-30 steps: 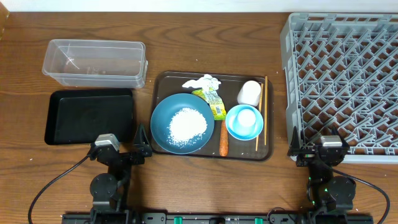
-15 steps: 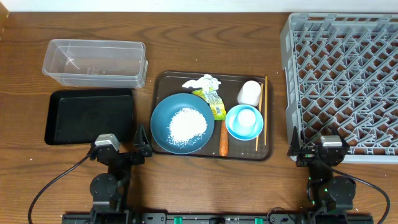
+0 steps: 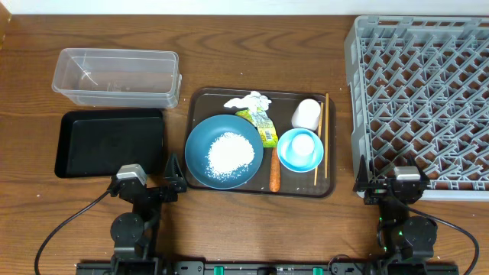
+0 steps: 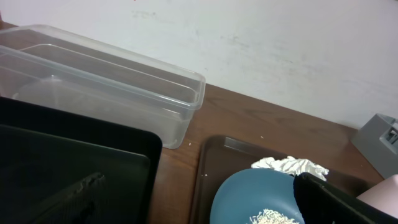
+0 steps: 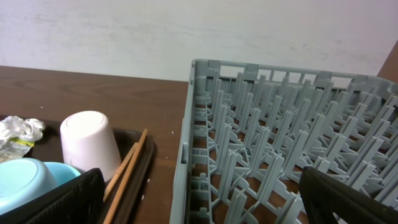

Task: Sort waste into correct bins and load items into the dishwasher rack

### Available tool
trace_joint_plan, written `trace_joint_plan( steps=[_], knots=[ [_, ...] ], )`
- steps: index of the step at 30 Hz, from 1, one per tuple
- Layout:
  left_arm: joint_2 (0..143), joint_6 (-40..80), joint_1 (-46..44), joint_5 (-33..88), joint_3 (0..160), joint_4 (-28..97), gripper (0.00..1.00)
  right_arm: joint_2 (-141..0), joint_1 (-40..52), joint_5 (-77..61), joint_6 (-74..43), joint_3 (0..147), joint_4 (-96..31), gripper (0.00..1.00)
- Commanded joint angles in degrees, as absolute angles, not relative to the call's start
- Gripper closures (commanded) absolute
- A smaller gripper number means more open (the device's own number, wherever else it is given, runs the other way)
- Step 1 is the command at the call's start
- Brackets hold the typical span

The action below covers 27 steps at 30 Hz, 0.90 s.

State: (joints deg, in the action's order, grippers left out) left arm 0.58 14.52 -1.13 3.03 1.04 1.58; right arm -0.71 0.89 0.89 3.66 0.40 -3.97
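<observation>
Nothing has moved since a second ago: every object and both of my arms sit exactly as before. On the dark blue dish (image 3: pixel 200 145) lies the pile of rice (image 3: pixel 231 151), heaped right of the dish's centre. Just beside the dish's right edge the carrot (image 3: pixel 274 174) lies lengthwise, its upper end near the green-yellow wrapper (image 3: pixel 262 125), and the crumpled tissue (image 3: pixel 248 101) touches the wrapper's far end. The light blue bowl (image 3: pixel 284 156) sits right of the carrot, with the white cup (image 3: pixel 306 114) standing upside down just beyond it (my right wrist camera shows its base facing up). The chopsticks (image 3: pixel 321 145) run along the bowl and cup on their right side. All of this rests on the brown serving tray (image 3: pixel 200 103) in the middle of the tabletop (image 3: pixel 267 46).

Left of that tray lies the black tray (image 3: pixel 111 143), and the clear tub (image 3: pixel 116 76) stands just beyond it. The grey rack (image 3: pixel 420 99) fills the right side, well apart from both bins.

My left end effector (image 4: pixel 199 186) sits at the near edge, fingers spread wide and grasping nothing, facing the black tray and dish. My right end effector (image 5: pixel 202 180) is likewise released, facing the rack's near left corner.
</observation>
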Motion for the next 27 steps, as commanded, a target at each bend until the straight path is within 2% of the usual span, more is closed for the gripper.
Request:
trace_joint_plan(
  steps=[1, 19, 24, 27],
  knots=[
    [0.3, 13.6, -0.8, 3.2, 0.2, 3.8, 0.02, -0.5, 1.3, 1.5, 4.4, 0.3, -4.1, 0.01],
    [0.3, 14.3, -0.8, 3.6, 0.2, 3.8, 0.02, -0.5, 1.3, 1.5, 4.4, 0.3, -4.1, 0.01],
    [0.3, 37.1, -0.8, 19.5, 0.3, 2.5, 0.02, -0.5, 1.3, 1.5, 4.4, 0.3, -4.1, 0.01],
    [0.3, 45.3, -0.8, 27.0, 0.3, 2.0, 0.02, -0.5, 1.3, 1.5, 4.4, 0.3, -4.1, 0.01]
  ],
)
